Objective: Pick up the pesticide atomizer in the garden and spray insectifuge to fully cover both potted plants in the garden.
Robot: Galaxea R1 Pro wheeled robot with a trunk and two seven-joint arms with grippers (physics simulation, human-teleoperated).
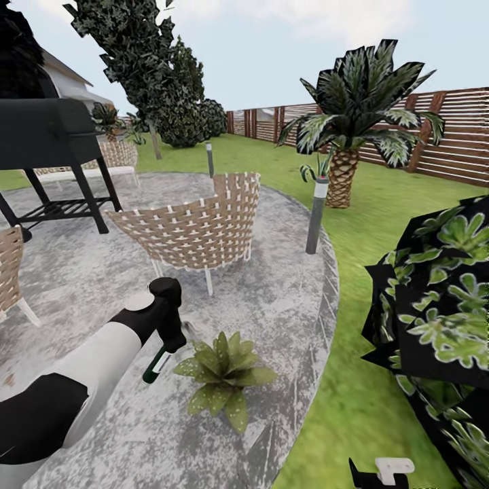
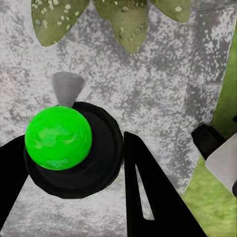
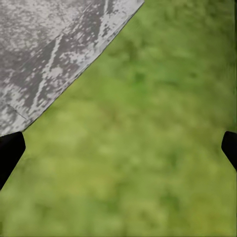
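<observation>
- Left gripper [image 2: 74, 163] is clamped on the sprayer [image 2: 59, 138] — nozzle toward the potted plant [image 1: 224, 377], low centre of frame.
- Sweep slowly across speckled leaves.
- Right gripper [image 3: 118, 148] gapes wide over the lawn [image 3: 148, 148].

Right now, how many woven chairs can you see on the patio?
3. One chair mid-patio, facing away; one cut off at the left edge; one behind the grill. Others may be hidden.

Glossy green atomizer [image 2: 58, 137], mottled rough stone patio [image 1: 285, 299], woven wicker chair [image 1: 197, 231].
</observation>
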